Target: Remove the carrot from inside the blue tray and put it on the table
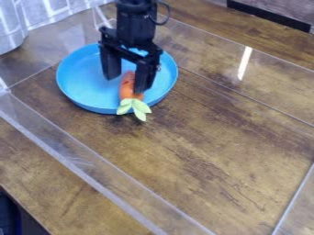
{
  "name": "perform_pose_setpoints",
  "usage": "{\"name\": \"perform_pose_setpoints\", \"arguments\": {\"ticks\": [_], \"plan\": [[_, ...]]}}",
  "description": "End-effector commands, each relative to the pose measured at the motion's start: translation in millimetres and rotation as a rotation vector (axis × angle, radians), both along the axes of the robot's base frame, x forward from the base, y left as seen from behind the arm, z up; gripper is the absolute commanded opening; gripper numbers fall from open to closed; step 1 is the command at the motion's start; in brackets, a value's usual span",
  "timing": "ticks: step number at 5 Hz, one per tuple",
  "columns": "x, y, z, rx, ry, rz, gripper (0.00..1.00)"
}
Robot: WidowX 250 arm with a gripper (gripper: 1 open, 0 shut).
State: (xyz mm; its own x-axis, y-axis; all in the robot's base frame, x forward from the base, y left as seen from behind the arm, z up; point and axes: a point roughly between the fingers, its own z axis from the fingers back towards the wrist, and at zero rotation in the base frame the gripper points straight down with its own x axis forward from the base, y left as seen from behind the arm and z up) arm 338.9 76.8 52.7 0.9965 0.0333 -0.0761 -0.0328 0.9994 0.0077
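Observation:
The carrot (128, 92) lies across the near right rim of the blue tray (84, 83), orange body inside and pale green leaves (135, 108) hanging over onto the table (208, 138). My black gripper (128, 75) hangs over the tray, open, one finger on each side of the carrot's upper end. I cannot tell whether the fingers touch the carrot.
A clear glossy sheet covers the brown wood planks, with its raised edges running diagonally at the left and front. A pale grey object (10, 27) stands at the far left corner.

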Motion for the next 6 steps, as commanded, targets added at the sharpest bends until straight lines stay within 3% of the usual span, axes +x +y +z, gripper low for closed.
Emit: {"name": "perform_pose_setpoints", "arguments": {"ticks": [1,4,5,6], "plan": [[10.2,11.6,9.9,0.017,-0.063,0.011,1.00],[15.8,20.3,-1.7,0.034,-0.061,0.018,1.00],[16.2,22.1,-4.1,0.035,-0.061,0.019,0.00],[13.6,23.5,0.2,0.032,-0.057,0.022,0.00]]}}
